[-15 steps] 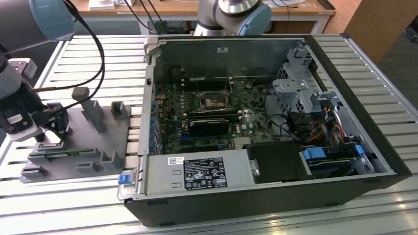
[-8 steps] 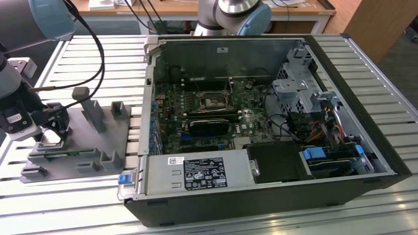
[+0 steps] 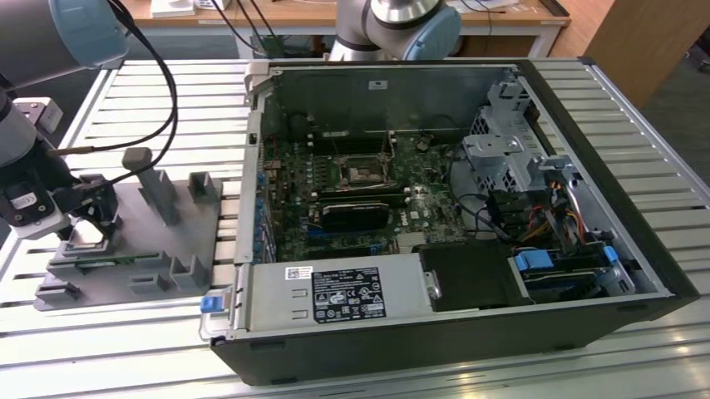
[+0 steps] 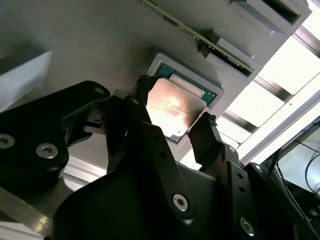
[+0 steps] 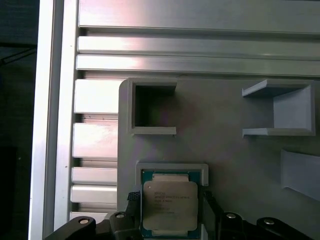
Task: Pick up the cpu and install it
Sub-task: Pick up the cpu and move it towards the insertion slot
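Observation:
The cpu (image 5: 169,206), a flat square chip with a silvery top, lies in a square pocket of the grey holder block (image 3: 166,241) at the exterior view's left. My gripper (image 3: 86,234) is down over that pocket. In both wrist views its two black fingers (image 4: 204,131) stand at opposite edges of the cpu (image 4: 174,109), but the gripper (image 4: 175,102) is open around the chip, which still sits level in its pocket. The black socket (image 3: 363,170) with a metal frame lies on the motherboard inside the open computer case (image 3: 444,332).
The holder block carries several upright grey posts (image 3: 159,189) and pockets (image 5: 152,107) around the gripper. A green memory stick (image 4: 200,37) lies in a slot on the block. The case walls rise around the motherboard, with cables and a drive cage (image 3: 505,162) at its right.

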You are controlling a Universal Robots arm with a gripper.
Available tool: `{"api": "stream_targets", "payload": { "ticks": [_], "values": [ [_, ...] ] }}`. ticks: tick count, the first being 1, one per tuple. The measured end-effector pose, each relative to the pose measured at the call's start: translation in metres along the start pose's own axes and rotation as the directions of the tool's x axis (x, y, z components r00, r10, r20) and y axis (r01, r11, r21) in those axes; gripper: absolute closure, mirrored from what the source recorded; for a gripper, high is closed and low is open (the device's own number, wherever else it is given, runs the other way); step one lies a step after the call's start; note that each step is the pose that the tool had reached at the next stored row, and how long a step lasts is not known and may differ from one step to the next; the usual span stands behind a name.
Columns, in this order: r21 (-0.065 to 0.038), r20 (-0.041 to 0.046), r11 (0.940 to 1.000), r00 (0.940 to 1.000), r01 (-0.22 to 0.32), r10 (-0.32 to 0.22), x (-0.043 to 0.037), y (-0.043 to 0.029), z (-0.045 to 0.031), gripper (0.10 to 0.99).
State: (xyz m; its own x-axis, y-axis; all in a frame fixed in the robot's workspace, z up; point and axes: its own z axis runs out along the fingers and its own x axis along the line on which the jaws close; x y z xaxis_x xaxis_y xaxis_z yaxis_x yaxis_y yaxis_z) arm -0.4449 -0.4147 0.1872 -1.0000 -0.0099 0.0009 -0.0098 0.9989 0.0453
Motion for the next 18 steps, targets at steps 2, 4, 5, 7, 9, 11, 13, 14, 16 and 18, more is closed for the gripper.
{"api": "stream_targets", "payload": {
  "ticks": [2, 4, 5, 7, 9, 11, 13, 14, 16, 18],
  "values": [
    [0.000, 0.0002, 1.0000, 1.0000, 0.000, 0.000, 0.0000, 0.0000, 0.0007, 0.482],
    [0.000, -0.0003, 1.0000, 1.0000, 0.000, 0.000, 0.0000, -0.0001, 0.0012, 0.557],
    [0.000, -0.0004, 1.0000, 1.0000, 0.000, 0.000, 0.0000, -0.0001, 0.0013, 0.561],
    [0.000, -0.0002, 1.0000, 1.0000, 0.000, 0.000, 0.0000, -0.0001, 0.0015, 0.561],
    [0.000, 0.0004, 1.0000, 1.0000, 0.000, 0.000, -0.0001, 0.0000, 0.0013, 0.561],
    [0.000, 0.0007, 1.0000, 1.0000, 0.000, 0.000, -0.0001, 0.0001, -0.0015, 0.561],
    [0.000, 0.0002, 1.0000, 1.0000, 0.000, 0.000, 0.0000, 0.0002, -0.0050, 0.561],
    [0.000, 0.0002, 1.0000, 1.0000, 0.000, 0.000, 0.0000, 0.0003, -0.0072, 0.561],
    [0.000, 0.0002, 1.0000, 1.0000, 0.000, 0.000, 0.0000, 0.0006, -0.0124, 0.561],
    [0.000, 0.0001, 1.0000, 1.0000, 0.000, 0.000, 0.0000, 0.0007, -0.0162, 0.561]
  ]
}}
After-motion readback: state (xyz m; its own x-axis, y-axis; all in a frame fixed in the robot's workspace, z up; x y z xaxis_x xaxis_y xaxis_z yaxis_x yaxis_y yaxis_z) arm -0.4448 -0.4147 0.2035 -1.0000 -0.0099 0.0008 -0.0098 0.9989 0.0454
